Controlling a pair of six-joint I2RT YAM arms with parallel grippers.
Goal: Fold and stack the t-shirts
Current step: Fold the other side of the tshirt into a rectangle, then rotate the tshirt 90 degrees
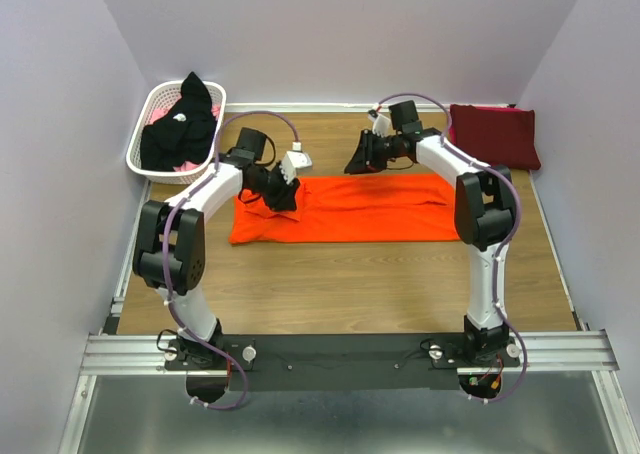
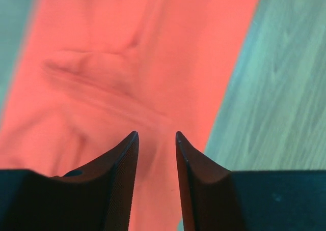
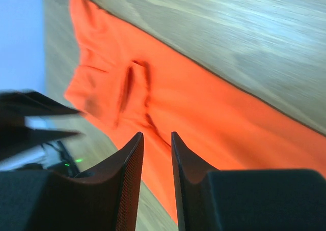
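Nearest you, along the bottom of the overhead view, runs the grey metal rail that carries both arm bases. Far left at the back, the white slotted plastic basket holds the crumpled black t-shirt with a bit of pink cloth under it; you can take it as not yet folded. Next, the left arm rises from its base, bends at the elbow and reaches inward and down, so its jaws hang just above the left end of the bright orange t-shirt. Your left wrist view shows those jaws parted with nothing between them, only orange cloth below and bare wood to one side. The orange shirt lies flat on the wooden surface between the arms as a long band running left to right, apparently folded lengthwise so its ends can be brought over next. The right arm arches up and forward with its forearm turned leftward, placing its jaws over the far edge of the band, right of the middle. Your right wrist view shows them standing a narrow gap apart and empty, looking along the cloth. Far right, the dark maroon t-shirt lies folded into a neat rectangle in the back corner, well apart from the band, likely the base of the stack. With both pairs of jaws empty, you will need a fresh pinch, and thin layers flat on wood may slip.
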